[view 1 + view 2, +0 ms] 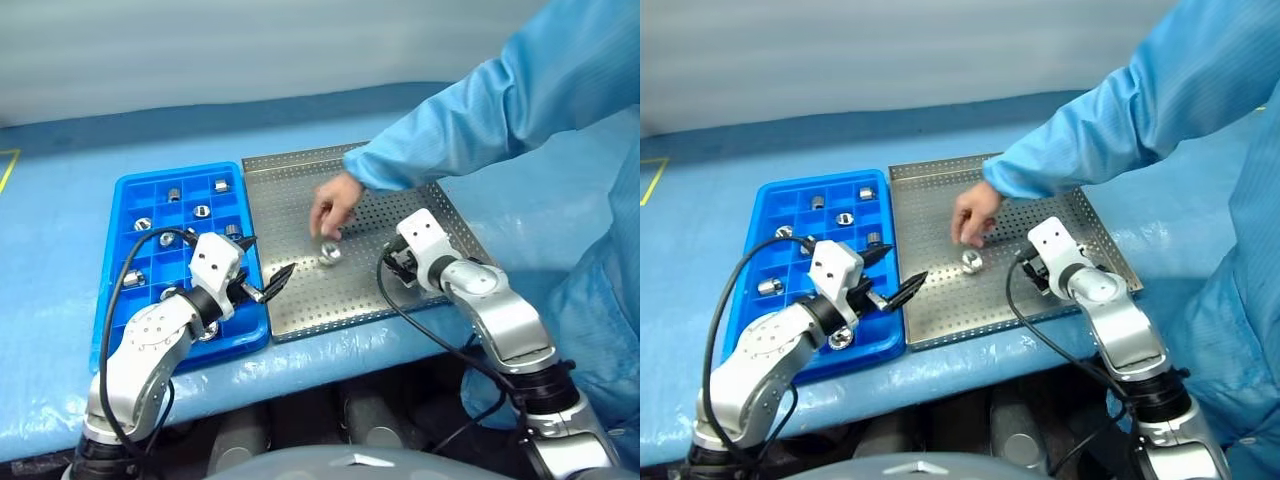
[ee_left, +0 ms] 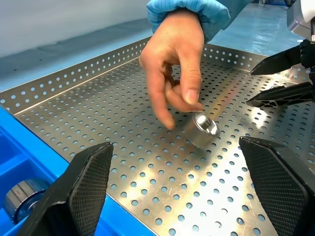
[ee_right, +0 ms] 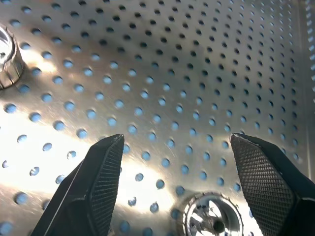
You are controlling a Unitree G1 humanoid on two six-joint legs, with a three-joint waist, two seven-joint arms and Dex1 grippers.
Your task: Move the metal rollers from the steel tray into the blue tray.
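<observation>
A person's hand (image 1: 335, 205) in a light blue sleeve (image 1: 480, 110) is reaching down from the upper right of the head view onto the steel tray (image 1: 300, 300), fingertips touching one of the metal rollers (image 1: 329, 252) lying near the tray's middle. Another roller (image 3: 212, 219) is lying just before the right gripper (image 3: 177, 187), whose fingers are standing wide apart, holding nothing, over the tray's right side. The left gripper (image 1: 894, 278) is hanging spread wide and empty at the seam between the trays. The blue tray (image 1: 130, 190), left of centre, is holding several rollers in its compartments.
</observation>
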